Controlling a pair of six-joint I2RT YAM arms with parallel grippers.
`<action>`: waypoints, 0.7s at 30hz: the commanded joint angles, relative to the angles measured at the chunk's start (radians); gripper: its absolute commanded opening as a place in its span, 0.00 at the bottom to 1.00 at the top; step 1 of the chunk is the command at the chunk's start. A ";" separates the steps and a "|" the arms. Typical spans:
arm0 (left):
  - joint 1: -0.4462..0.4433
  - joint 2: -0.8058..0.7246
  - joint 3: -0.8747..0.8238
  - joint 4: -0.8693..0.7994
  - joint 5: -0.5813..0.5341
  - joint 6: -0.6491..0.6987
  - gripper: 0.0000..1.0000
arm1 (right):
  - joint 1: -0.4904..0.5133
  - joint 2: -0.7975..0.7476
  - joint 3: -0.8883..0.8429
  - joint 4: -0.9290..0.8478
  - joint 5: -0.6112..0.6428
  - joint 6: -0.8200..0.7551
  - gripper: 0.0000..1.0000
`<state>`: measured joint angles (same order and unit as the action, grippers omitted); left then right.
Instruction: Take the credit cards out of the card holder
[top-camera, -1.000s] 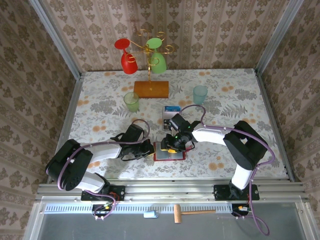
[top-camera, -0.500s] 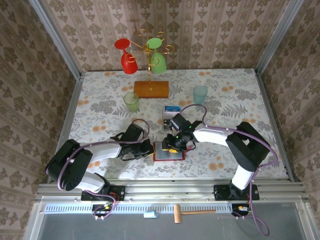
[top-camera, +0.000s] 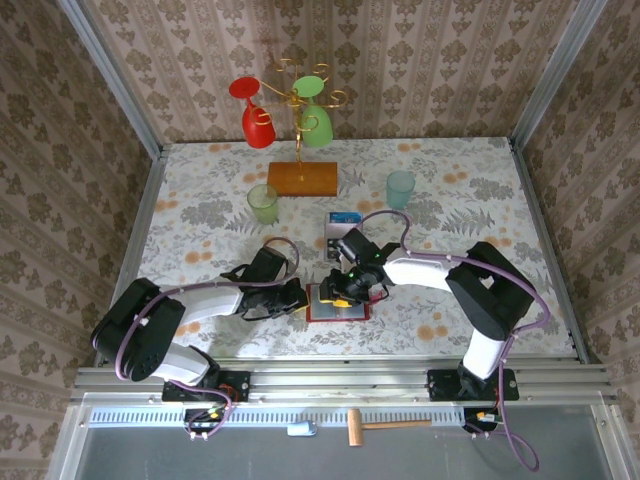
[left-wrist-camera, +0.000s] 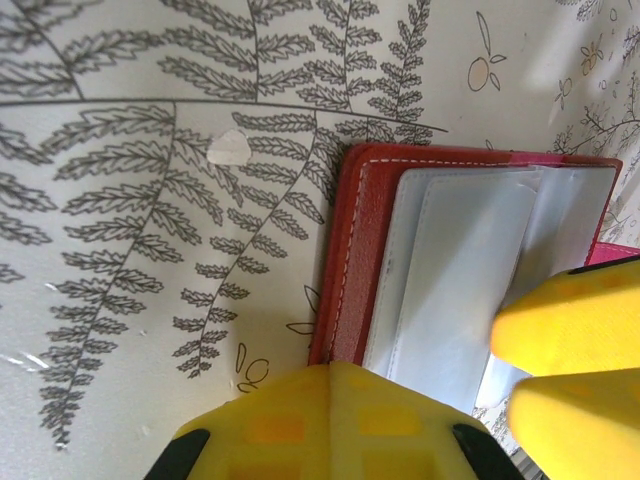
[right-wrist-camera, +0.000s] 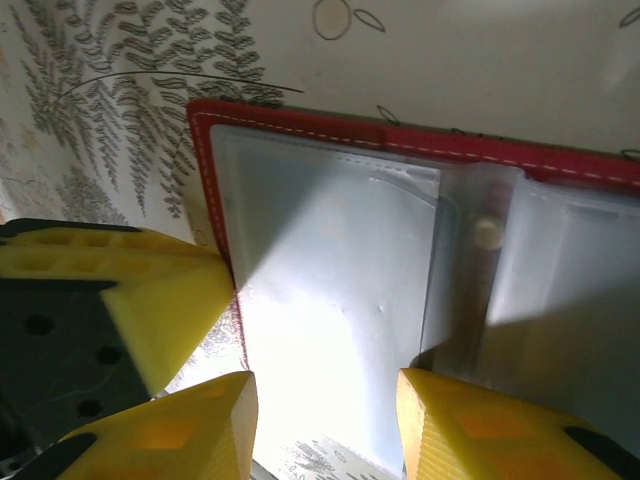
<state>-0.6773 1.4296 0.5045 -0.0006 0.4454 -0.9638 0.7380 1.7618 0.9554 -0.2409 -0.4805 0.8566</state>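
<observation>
The red card holder (top-camera: 338, 305) lies open on the table near the front, its greyish pockets (right-wrist-camera: 340, 290) facing up inside the red stitched border (left-wrist-camera: 352, 250). My left gripper (left-wrist-camera: 335, 372) is shut, and its yellow tips press on the holder's left edge. My right gripper (right-wrist-camera: 325, 420) hangs open just over the holder, its fingers (right-wrist-camera: 470, 430) standing either side of a pale pocket. Whether a card is in that pocket I cannot tell. A blue-and-white credit card (top-camera: 345, 217) and a dark one (top-camera: 334, 236) lie on the table just behind the holder.
A gold cup tree (top-camera: 297, 100) on a wooden base (top-camera: 302, 178) holds a red cup and a green cup at the back. A green tumbler (top-camera: 263, 203) and a teal tumbler (top-camera: 400, 187) stand behind the cards. Patterned walls close in the table on three sides.
My right gripper has shifted slightly over the open holder. The left gripper has stayed pressed on the holder's edge.
</observation>
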 joint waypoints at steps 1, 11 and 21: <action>0.009 0.015 0.017 -0.036 -0.007 0.025 0.00 | 0.008 0.024 0.031 0.007 -0.018 -0.005 0.41; 0.012 0.014 0.009 -0.039 -0.010 0.025 0.00 | 0.005 0.006 0.035 -0.074 0.062 -0.023 0.41; 0.019 0.012 0.002 -0.038 -0.005 0.028 0.00 | 0.001 -0.013 0.019 -0.096 0.085 -0.025 0.41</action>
<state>-0.6678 1.4296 0.5045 -0.0036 0.4480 -0.9634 0.7387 1.7691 0.9699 -0.2726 -0.4480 0.8406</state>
